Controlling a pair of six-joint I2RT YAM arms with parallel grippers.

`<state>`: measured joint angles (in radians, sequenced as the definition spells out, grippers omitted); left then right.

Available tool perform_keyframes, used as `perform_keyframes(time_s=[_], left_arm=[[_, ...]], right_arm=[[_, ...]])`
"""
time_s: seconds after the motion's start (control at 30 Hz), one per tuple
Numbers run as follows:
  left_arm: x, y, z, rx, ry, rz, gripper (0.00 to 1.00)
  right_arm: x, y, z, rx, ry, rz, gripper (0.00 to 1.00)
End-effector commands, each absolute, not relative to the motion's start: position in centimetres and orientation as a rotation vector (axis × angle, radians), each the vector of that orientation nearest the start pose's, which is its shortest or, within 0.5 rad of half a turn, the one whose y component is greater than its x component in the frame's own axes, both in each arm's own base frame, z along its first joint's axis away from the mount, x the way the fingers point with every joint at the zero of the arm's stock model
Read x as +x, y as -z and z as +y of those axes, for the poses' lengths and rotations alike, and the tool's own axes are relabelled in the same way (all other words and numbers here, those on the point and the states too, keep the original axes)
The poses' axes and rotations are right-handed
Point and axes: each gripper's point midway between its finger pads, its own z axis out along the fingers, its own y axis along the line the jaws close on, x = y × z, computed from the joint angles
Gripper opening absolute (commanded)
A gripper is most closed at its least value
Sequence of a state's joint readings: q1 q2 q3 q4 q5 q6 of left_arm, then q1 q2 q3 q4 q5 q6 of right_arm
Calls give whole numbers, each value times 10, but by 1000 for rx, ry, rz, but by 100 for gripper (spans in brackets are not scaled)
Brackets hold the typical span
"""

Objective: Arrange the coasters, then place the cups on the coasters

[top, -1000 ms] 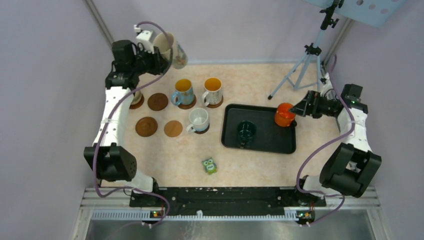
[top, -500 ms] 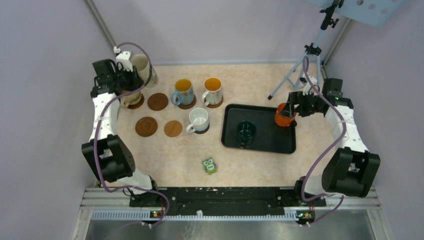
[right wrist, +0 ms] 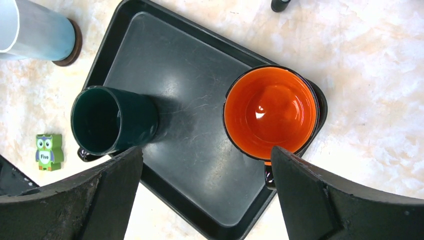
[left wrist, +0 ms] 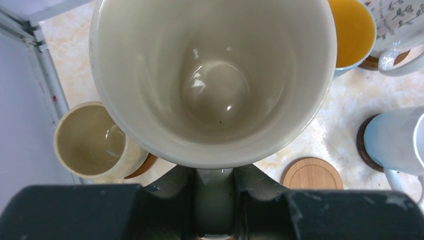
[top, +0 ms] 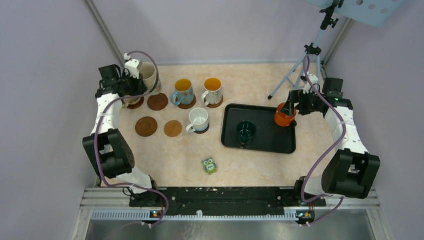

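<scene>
The left gripper (left wrist: 214, 197), clenched on the beige mug (left wrist: 212, 85), has dropped toward the nearest bare coaster (top: 158, 101) (not set down yet). The right gripper (right wrist: 207, 170), spread wide, now hangs over the orange cup (right wrist: 270, 111) on the tray (right wrist: 150, 60).

I'm driving this in a lab-style robot cell, not a home. Plain lilac panel walls (top: 45, 75) box in a small marble-look tabletop (top: 175, 155). A slotted aluminium rail (top: 240, 214) at the near edge carries the left arm (top: 107, 115) and right arm (top: 350, 132), with purple cables (top: 320, 156) running along them. A tripod (top: 305, 70) stands on the far right, under a perforated board (top: 365, 7). Cups (top: 198, 120) and coasters (top: 146, 126) are laid out like test props.
</scene>
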<state>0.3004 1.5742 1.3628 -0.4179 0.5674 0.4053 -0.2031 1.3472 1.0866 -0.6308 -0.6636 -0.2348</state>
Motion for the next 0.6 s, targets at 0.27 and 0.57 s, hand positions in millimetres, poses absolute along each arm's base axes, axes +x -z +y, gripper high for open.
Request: perform_keyframes(time_s=[0.27,0.57], left_arm=[[471,-209,50,614,232,1948,0],[476,-187,62,618,232,2007,0]], right_arm=[[333,-182,39,-349,-604,2226,98],[334,-180,39,-344,-614,2233,98]])
